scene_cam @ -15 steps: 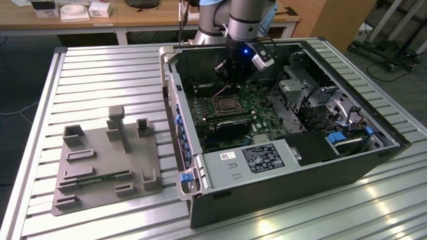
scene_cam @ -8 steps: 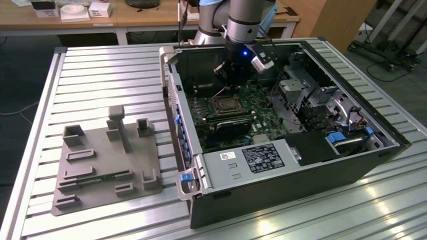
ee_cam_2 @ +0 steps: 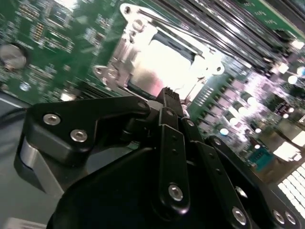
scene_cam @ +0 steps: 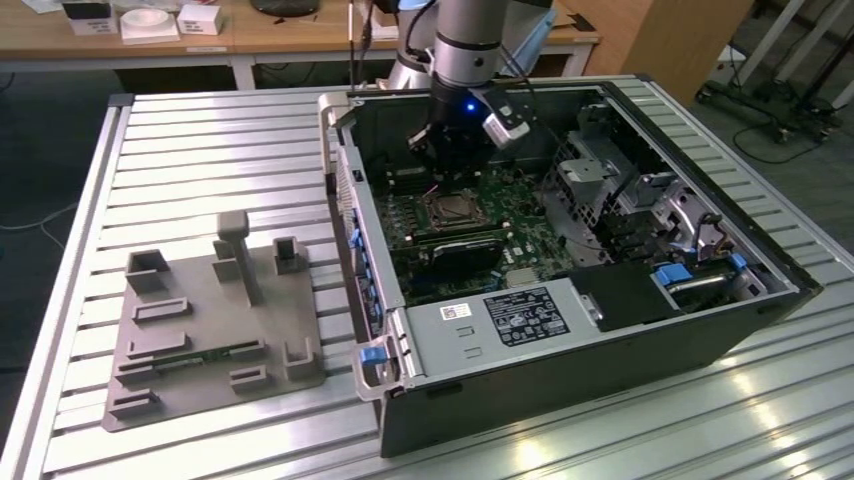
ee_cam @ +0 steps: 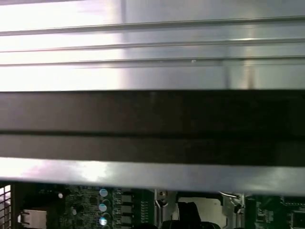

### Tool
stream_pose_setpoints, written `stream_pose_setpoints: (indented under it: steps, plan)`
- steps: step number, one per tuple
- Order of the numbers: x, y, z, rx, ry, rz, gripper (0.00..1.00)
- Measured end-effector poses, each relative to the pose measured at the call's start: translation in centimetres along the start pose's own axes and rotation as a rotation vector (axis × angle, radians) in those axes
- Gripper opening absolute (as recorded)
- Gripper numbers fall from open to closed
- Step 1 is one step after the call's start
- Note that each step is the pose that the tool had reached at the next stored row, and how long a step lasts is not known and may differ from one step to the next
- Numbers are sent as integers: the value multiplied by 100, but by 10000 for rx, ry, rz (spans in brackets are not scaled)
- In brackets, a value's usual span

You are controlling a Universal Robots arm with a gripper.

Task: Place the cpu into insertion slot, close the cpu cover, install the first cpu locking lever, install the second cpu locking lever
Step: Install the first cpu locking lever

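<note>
exterior view: the gripper [scene_cam: 443, 165] is held inside the computer case [scene_cam: 641, 360], just beyond the far edge of the insertion slot [scene_cam: 449, 208]. in the second wrist view its jaws are seen pressed together on nothing, and the cpu [ee_cam_2: 164, 64] is seated in the slot under the lowered cpu cover [ee_cam_2: 125, 63].

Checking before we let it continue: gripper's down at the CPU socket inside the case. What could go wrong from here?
1. The gripper tip sits right at the edge of the cpu cover; a slip could scrape the green board beside it.
2. In the exterior view the arm reaches inside the case, close to one wall; a wide swing might hit it.
</note>
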State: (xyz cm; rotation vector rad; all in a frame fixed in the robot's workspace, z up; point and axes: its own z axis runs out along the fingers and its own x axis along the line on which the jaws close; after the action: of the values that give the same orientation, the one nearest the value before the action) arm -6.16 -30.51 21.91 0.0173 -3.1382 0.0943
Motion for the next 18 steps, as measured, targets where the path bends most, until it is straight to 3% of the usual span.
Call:
stream_pose_setpoints:
  steps: [3, 5, 7, 10, 11, 18]
  plan:
    - [80, 1, -1, -26, -2, -11, 10]
    - [92, 2, -6, -64, -1, -17, 10]
    - [93, 3, -6, -212, -5, -18, 10]
    - [93, 3, -7, -591, -9, -17, 10]
    - [93, 2, -13, -677, -8, -18, 10]
    - [93, -1, -98, -973, -14, -18, 10]
